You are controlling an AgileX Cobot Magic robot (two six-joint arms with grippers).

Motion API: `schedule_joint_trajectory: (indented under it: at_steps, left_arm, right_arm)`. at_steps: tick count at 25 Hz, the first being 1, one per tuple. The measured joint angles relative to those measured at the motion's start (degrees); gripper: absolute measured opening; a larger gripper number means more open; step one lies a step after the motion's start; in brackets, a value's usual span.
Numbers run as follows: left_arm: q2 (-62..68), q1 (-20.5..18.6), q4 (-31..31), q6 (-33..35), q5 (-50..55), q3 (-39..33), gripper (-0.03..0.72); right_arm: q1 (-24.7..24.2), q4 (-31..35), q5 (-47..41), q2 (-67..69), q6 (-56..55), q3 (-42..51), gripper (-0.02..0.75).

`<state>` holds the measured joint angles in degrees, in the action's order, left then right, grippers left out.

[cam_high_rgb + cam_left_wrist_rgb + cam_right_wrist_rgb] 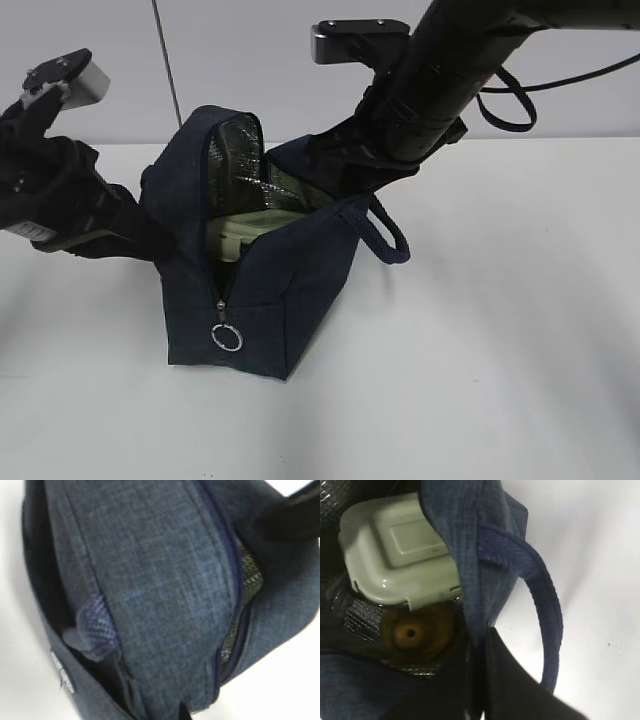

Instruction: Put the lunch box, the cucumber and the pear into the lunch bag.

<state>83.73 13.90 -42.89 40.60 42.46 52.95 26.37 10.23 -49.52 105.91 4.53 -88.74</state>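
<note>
The navy lunch bag [275, 300] stands open on the white table, its silver lining [235, 150] showing. The pale green-lidded lunch box [245, 222] lies inside and also shows in the right wrist view [400, 550]. The yellow pear [415, 632] sits inside the bag beside the box. The cucumber is hidden. My right gripper [479, 685] is shut on the bag's right wall near the loop handle [547, 605]. My left gripper [182, 714] is pressed into the bag's left side [150, 580], with fabric gathered between its jaws.
The silver ring pull [228, 338] hangs at the bag's front corner. The loop handle [392, 238] sticks out to the right. White table [500, 350] surrounds the bag. A dark cable [510, 100] loops behind the right arm.
</note>
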Motion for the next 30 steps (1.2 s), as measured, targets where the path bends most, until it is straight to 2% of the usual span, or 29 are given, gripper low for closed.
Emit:
schedule_joint_trajectory:
  at_steps: [6, 11, 16, 18, 20, 24, 26, 28, 30]
  left_arm:
    - [3.7, 0.4, 0.7, -1.5, 1.3, 3.3, 0.001]
    - [5.9, 2.9, 0.6, -1.7, 1.3, 4.6, 0.001]
    - [6.2, 3.9, 0.7, -2.5, 0.1, 4.7, 0.001]
    - [6.2, 3.9, 1.0, -2.6, 0.0, 4.7, 0.001]
    - [6.3, 4.0, 1.1, -2.6, -0.1, 4.7, 0.001]
    - [6.3, 3.9, 1.3, -2.6, -0.1, 4.7, 0.001]
    - [6.3, 4.0, 1.3, -2.6, -0.1, 4.7, 0.005]
    - [6.3, 4.0, 1.3, -2.6, -0.1, 4.7, 0.025]
    - [6.3, 4.0, 1.3, -2.6, -0.2, 4.7, 0.083]
  right_arm:
    - [-2.0, 0.4, 1.2, -3.1, -0.4, 4.2, 0.004]
    - [-3.6, 0.7, 1.9, -5.4, -0.4, 7.3, 0.004]
    - [-3.9, 5.4, 2.6, -6.0, 4.1, 8.7, 0.007]
    - [-4.0, 9.5, 2.8, -6.0, 7.8, 8.8, 0.041]
    - [-4.1, 12.5, 3.2, -6.0, 10.4, 8.8, 0.118]
    - [-4.1, 14.7, 3.7, -6.4, 13.0, 8.8, 0.334]
    - [-4.1, 15.0, 3.7, -6.6, 13.5, 8.8, 0.389]
    - [-4.1, 15.3, 3.7, -6.9, 14.4, 8.8, 0.410]
    - [-4.1, 15.4, 4.0, -7.5, 14.9, 8.8, 0.417]
